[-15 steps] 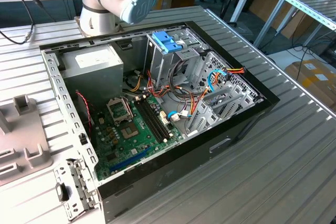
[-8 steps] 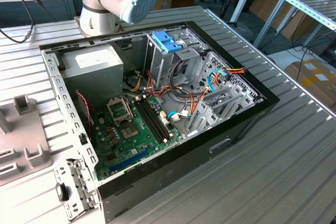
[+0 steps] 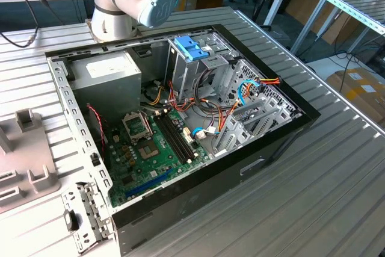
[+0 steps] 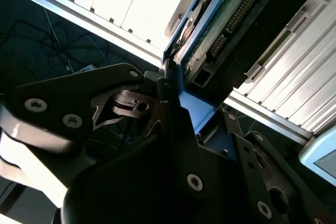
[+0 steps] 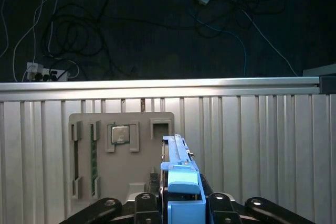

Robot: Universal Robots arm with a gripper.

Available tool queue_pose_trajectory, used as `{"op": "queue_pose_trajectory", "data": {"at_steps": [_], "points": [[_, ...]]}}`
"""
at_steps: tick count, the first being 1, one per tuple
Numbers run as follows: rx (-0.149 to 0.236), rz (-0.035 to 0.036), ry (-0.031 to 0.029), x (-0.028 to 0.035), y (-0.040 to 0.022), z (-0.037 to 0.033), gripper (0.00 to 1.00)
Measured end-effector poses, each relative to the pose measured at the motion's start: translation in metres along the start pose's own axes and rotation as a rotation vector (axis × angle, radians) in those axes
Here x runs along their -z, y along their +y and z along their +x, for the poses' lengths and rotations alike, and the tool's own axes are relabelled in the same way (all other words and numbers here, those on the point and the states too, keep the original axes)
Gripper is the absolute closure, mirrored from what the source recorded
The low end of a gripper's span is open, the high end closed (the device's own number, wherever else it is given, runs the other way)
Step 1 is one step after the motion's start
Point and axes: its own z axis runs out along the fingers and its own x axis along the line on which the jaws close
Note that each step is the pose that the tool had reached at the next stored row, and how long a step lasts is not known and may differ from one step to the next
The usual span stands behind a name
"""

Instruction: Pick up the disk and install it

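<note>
The disk (image 5: 178, 167) stands edge-on between my fingers in the first wrist view, its blue plastic rail toward the camera. In the second wrist view the disk (image 4: 220, 30) shows its green circuit-board underside and a blue rail, with black gripper links close on both sides. My gripper (image 5: 179, 203) is shut on the disk and holds it above the ribbed metal table (image 5: 262, 145). In the exterior view, the open computer case (image 3: 283, 139) lies on the table with its drive cage (image 3: 191, 47), which has a light-blue top, at the far side.
A grey parts tray (image 5: 121, 153) with a chip and narrow slots lies on the table under the gripper; the same tray (image 3: 24, 154) is at the exterior view's left. The arm's base (image 3: 114, 10) stands behind the case. A grey power supply (image 3: 105, 76) sits inside it.
</note>
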Motion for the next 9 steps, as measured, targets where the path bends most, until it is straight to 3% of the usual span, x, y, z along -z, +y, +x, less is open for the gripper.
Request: {"op": "queue_pose_trajectory", "data": {"at_steps": [9], "points": [[0.000, -0.0002, -0.0039, 0.0080, 0.0000, -0.0003, 0.63]]}}
